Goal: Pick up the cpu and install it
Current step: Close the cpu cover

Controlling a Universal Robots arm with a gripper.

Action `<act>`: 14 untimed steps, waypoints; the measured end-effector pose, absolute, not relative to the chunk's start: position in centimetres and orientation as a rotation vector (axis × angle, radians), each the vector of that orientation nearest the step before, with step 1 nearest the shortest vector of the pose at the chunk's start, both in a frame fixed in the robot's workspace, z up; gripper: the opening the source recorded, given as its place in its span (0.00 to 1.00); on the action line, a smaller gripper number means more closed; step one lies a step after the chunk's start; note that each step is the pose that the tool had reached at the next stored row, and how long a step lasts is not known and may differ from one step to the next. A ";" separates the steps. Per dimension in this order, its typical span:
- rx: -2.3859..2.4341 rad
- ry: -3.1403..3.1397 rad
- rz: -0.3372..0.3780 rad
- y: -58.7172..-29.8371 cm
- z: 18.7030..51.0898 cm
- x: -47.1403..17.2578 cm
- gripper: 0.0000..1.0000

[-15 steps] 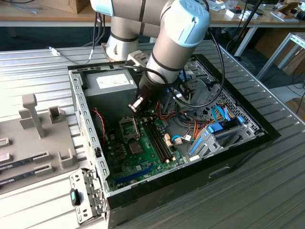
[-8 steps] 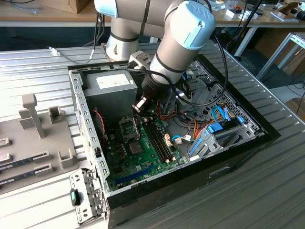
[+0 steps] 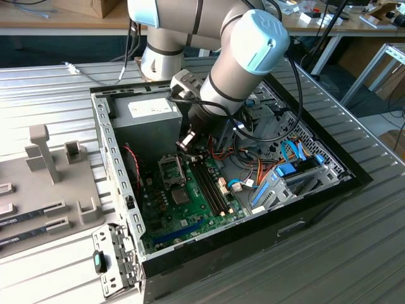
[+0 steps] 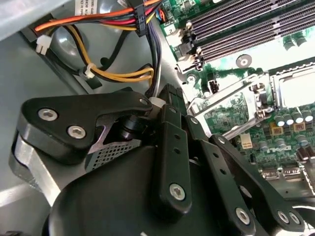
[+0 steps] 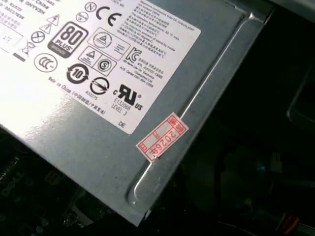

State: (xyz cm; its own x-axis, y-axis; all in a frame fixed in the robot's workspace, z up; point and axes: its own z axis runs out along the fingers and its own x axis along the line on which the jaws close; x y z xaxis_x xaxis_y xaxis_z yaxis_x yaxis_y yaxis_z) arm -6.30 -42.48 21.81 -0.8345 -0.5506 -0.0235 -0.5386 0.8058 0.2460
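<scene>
Gripper: low inside pc case, just beside socket; closed, empty. Cpu: can't pick out for sure, pale square in socket may be it. Risks (est.): wires near socket snag arm; skewed seating bends pins

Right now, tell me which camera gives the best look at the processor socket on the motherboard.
The second wrist view: the processor socket sits close up, its metal frame and lever plain beside the memory slots. The exterior view shows the socket small, just below the arm's wrist. The first wrist view faces the power supply instead.
</scene>
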 end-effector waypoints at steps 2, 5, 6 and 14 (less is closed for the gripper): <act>0.889 -2.939 -0.394 -42.7 21.5 -6.3 0.11; 0.894 -2.940 -0.428 -43.3 20.9 -6.3 0.11; 0.897 -2.939 -0.432 -43.5 20.7 -6.3 0.11; 0.923 -2.929 -0.461 -43.7 20.3 -6.3 0.11</act>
State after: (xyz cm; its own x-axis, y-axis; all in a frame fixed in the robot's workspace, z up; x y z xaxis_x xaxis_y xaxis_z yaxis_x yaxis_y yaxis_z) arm -6.33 -43.68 20.26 -0.8228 -0.5658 -0.0544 -0.5552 0.7794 0.2904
